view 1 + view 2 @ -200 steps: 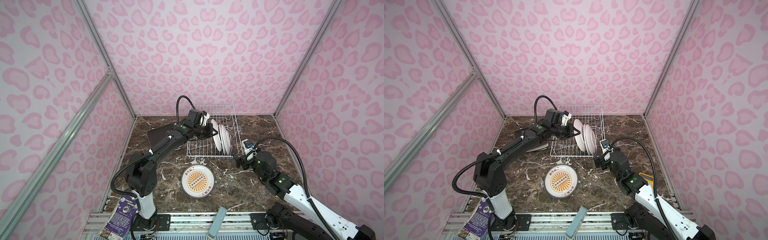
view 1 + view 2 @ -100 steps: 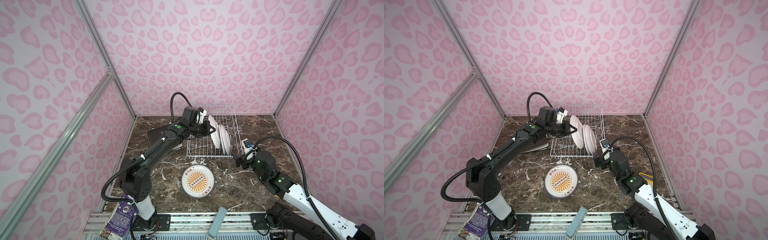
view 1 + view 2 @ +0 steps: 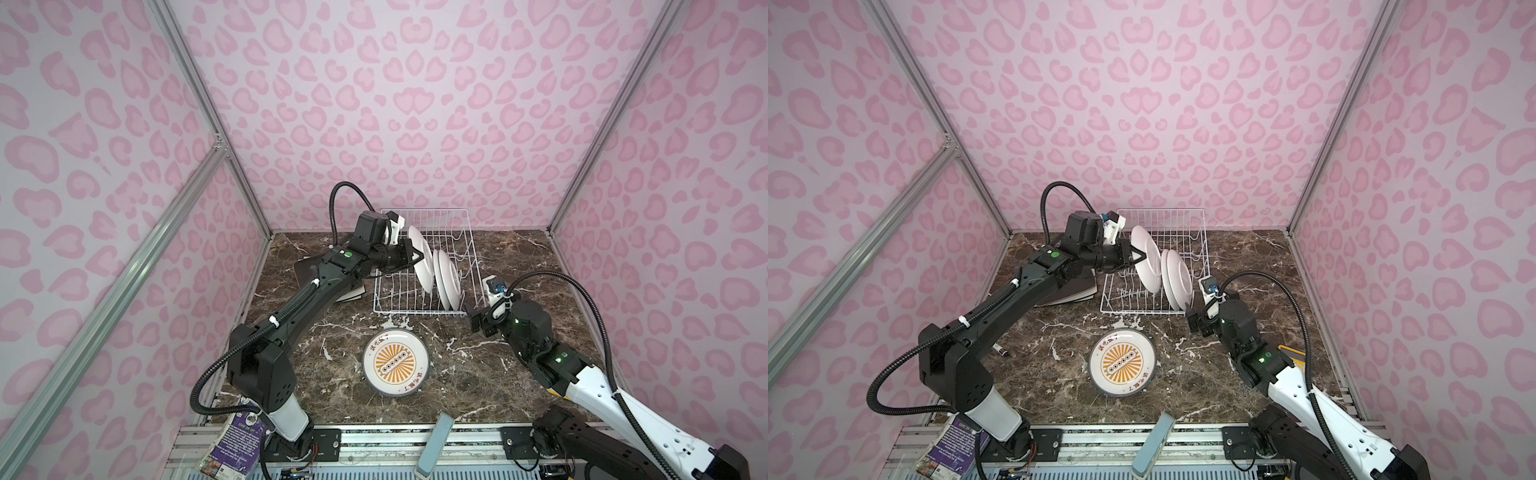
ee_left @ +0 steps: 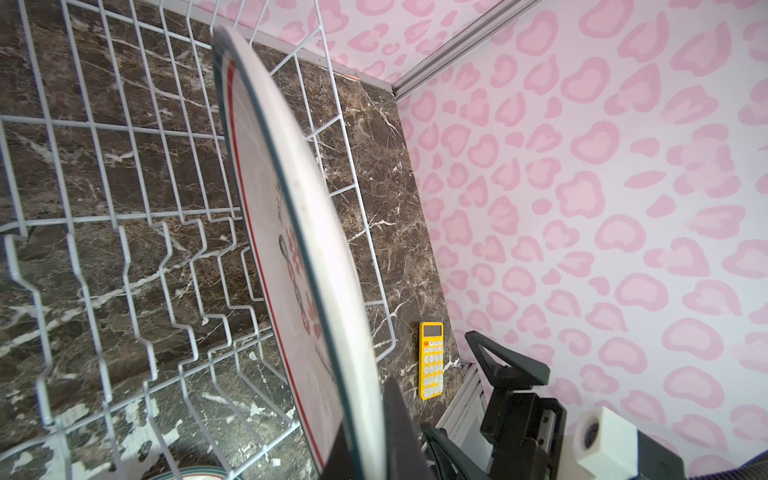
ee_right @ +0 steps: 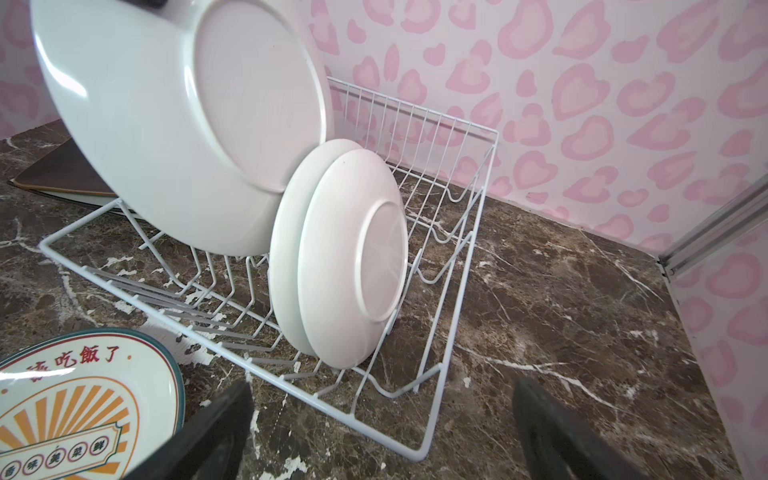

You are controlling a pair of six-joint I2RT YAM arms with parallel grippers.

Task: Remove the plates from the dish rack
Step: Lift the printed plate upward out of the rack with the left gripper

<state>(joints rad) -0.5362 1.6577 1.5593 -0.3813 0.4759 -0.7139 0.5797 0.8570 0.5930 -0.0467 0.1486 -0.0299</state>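
Left gripper is clamped on the rim of a round white plate, which it holds on edge and tilted over the white wire dish rack. I cannot tell whether the plate's lower edge touches the wires. Just past the held plate, on the side away from this gripper, two more white plates stand on edge together in the rack. Back along the arm from the gripper, a dark brown book with cream pages lies flat, on the table beside the rack.

My right gripper hovers by the rack's near corner, jaws spread wide with nothing between them. Near it, toward my left arm's base, a sunburst plate with Chinese characters lies face up on the table. That surface is dark brown marble with white veins.

I see three walls with pink spots on pale pink, joined by aluminium posts. A yellow calculator lies at the table's edge by the wall, beyond my right arm.
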